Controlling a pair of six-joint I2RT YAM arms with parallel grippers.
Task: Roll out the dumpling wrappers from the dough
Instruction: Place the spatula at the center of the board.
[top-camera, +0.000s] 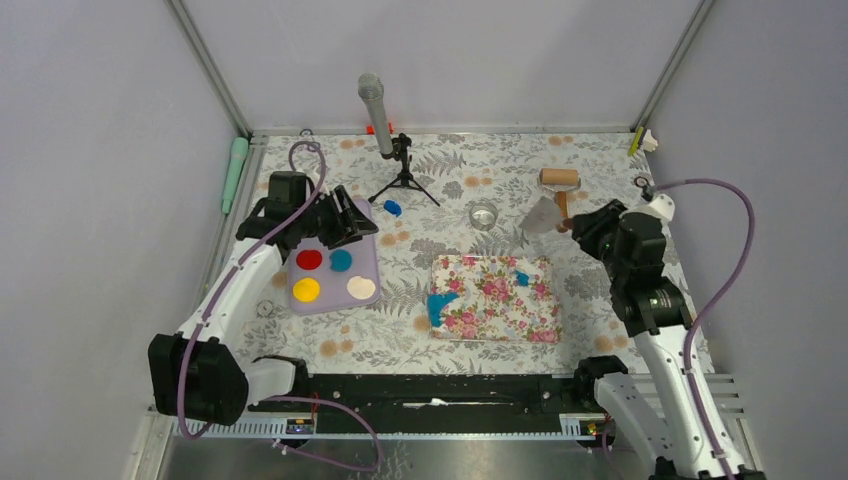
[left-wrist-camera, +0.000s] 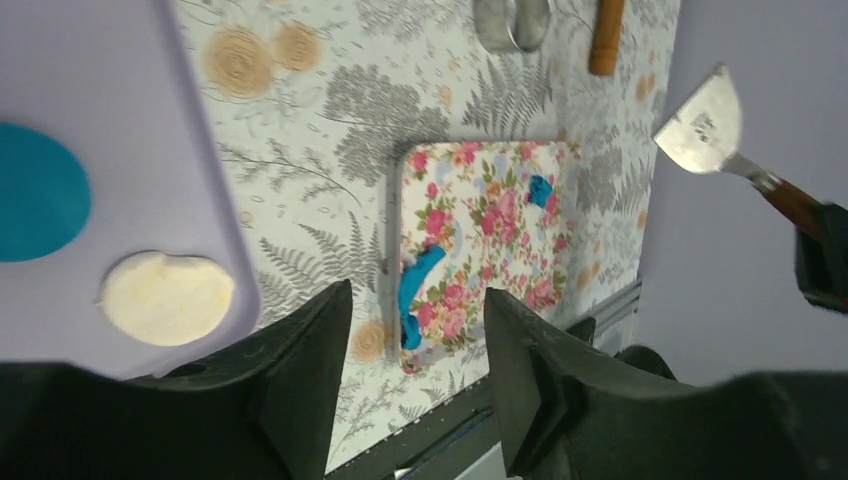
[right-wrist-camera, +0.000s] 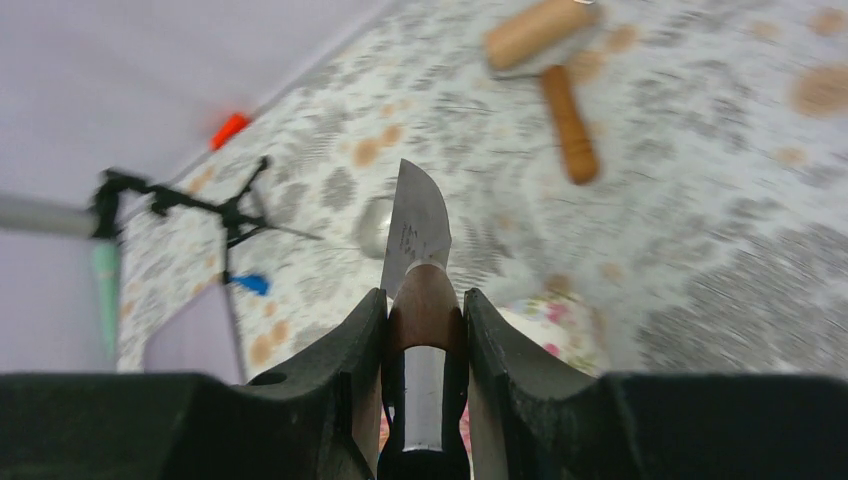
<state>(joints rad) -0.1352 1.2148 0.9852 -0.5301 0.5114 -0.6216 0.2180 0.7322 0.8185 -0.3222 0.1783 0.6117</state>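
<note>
Stamp (right-wrist-camera: 411, 238) on scraper (right-wrist-camera: 418, 205) blade (dark, illegible), handle (right-wrist-camera: 424, 305) between right jaws

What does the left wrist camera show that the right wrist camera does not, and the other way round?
Only the left wrist view shows the blue disc and the cream disc on the purple tray, and the blue dough scraps on the floral mat. Only the right wrist view shows the tripod, the small blue lump beside it and the roller's drum. Both show the scraper held in the right gripper, and the roller's handle.
</note>
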